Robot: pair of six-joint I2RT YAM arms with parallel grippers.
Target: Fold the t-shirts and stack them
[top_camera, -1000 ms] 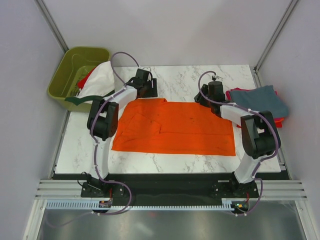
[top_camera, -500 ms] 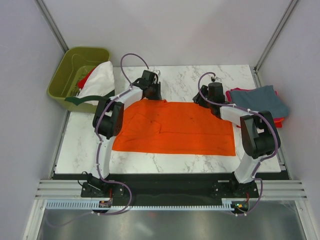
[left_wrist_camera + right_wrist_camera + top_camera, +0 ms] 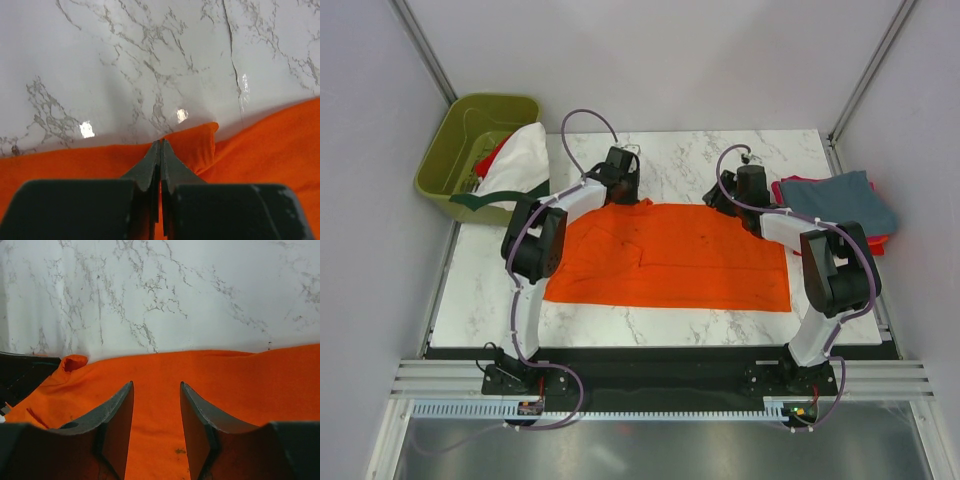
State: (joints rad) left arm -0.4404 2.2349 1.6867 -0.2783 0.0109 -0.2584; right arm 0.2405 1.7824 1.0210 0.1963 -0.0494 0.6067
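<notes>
**Top view, read left to right.** Just beyond the 10 o'clock corner of the white marbled table top (image 3: 790,150) stands an olive-green plastic bin (image 3: 455,130) of unfolded garments. A white cloth t-shirt with dark green trim (image 3: 517,160) spills over its rim toward 4 o'clock, with a scrap of red cloth (image 3: 492,153) behind it.

The bright orange cloth t-shirt (image 3: 670,255), the piece in work, lies spread across the table centre with one layer doubled onto itself.

The left gripper (image 3: 160,147) sits at 11 o'clock on the garment's far edge. Its jaws are pressed together, with a small lip of orange cloth pinched at their tips. The right gripper (image 3: 156,390) stands at 1 o'clock on the same edge. Its jaws are parted over the orange cloth and nothing is caught between them.

At 3 o'clock a folded slate blue-grey t-shirt (image 3: 835,195) tops the stack, and a red garment (image 3: 876,241) shows beneath it.

**Handling (judgement).**
- **Character:** The orange t-shirt is probably light, thin and limp. It has no stiffness of its own, so it will sag between two holds and crease where it is bunched. It is not fragile.
- **Surface:** The glossy marble should let it slide easily, so a one-sided pull would likely drag it askew.
- **Where to hold:** It is best taken at the far edge near both corners. Each pinch should catch every layer, and both sides should be lifted evenly so the fold line stays straight.
</notes>
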